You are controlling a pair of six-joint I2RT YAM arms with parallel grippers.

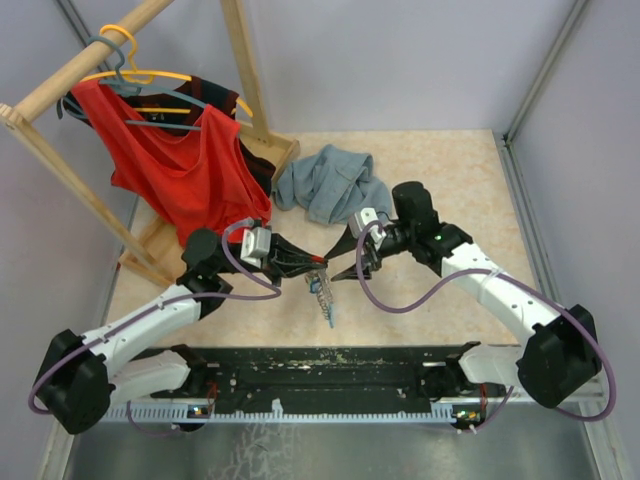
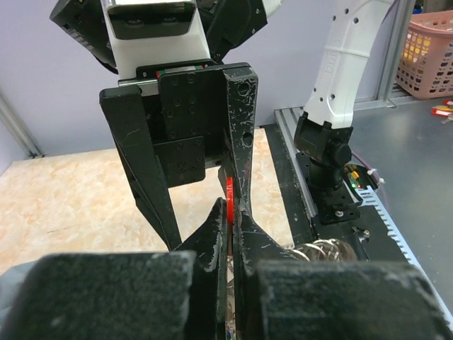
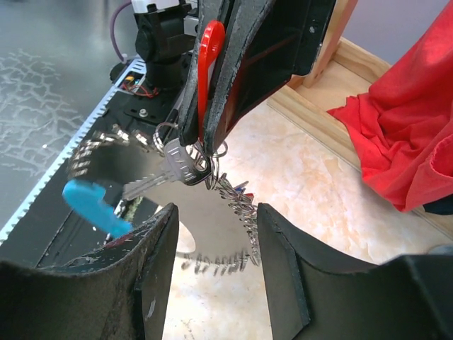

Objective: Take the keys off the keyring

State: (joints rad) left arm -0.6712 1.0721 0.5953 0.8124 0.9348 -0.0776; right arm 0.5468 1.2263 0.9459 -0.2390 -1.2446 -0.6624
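My left gripper (image 1: 313, 263) is shut on a red key head (image 2: 229, 197), which shows as a thin red edge between its jaws. It holds the bunch above the tabletop. In the right wrist view the red key head (image 3: 209, 51) points up out of those jaws. Below it hang a silver key (image 3: 164, 172), small rings and the keyring's silvery chain (image 3: 237, 205), blurred. A light blue piece (image 3: 92, 207) hangs at the left. My right gripper (image 3: 216, 214) is open just below the bunch, the chain between its fingers (image 3: 157, 263) without touching. In the top view the right gripper (image 1: 342, 270) faces the left one closely.
A wooden clothes rack (image 1: 243, 70) with hangers and a red garment (image 1: 180, 160) stands at the back left. A grey-blue cloth (image 1: 330, 182) lies behind the grippers. The black base rail (image 1: 320, 368) runs along the near edge. A pink basket (image 2: 428, 53) sits off the table.
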